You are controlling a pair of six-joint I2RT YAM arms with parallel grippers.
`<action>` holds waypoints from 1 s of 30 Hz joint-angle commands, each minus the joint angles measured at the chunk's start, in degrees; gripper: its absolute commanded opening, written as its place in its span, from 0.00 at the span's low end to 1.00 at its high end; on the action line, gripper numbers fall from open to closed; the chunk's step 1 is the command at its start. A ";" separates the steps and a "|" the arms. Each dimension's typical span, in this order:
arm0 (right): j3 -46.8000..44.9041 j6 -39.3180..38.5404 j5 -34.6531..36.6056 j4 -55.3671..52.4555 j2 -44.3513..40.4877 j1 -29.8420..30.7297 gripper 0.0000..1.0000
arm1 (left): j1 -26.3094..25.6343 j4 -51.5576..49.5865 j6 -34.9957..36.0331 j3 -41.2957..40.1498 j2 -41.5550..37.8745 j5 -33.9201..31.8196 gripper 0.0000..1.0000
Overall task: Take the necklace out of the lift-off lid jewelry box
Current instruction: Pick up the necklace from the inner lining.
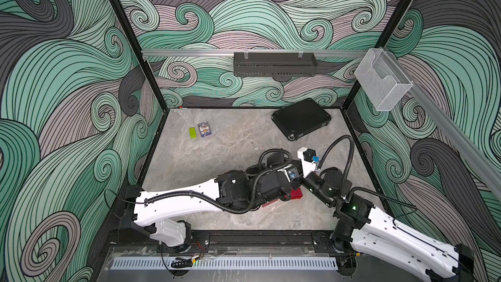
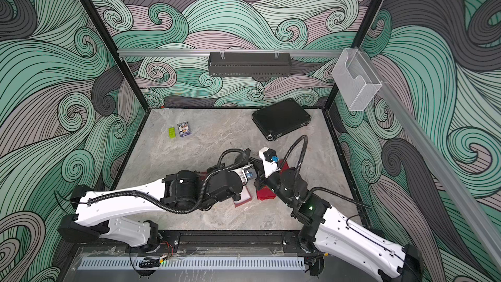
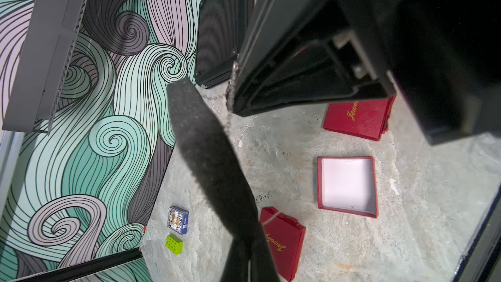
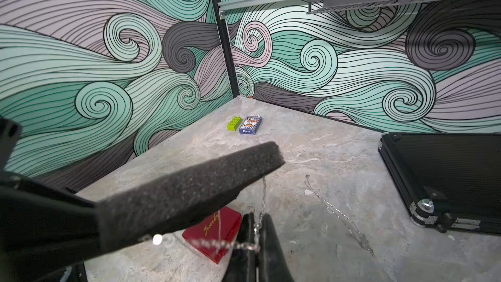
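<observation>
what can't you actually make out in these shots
- Both top views: open red box mostly hidden under the left arm.
- Left wrist view: red lid lettering cut off by the right tool.
- Right wrist view: necklace blurred where it meets the foam insert; attachment unclear.
</observation>
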 commanded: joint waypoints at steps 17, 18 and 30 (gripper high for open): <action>18.32 -3.16 -0.66 -21.70 5.78 0.00 0.00 | 2.41 5.55 -6.38 -16.73 -12.33 25.44 0.00; 19.51 -3.33 -1.17 -22.32 6.83 -0.08 0.00 | 2.48 6.21 -6.74 -17.91 -13.03 26.20 0.00; 30.39 -1.89 -8.61 -25.30 18.29 -3.73 0.00 | 2.44 13.72 -9.62 -28.19 -19.42 38.86 0.00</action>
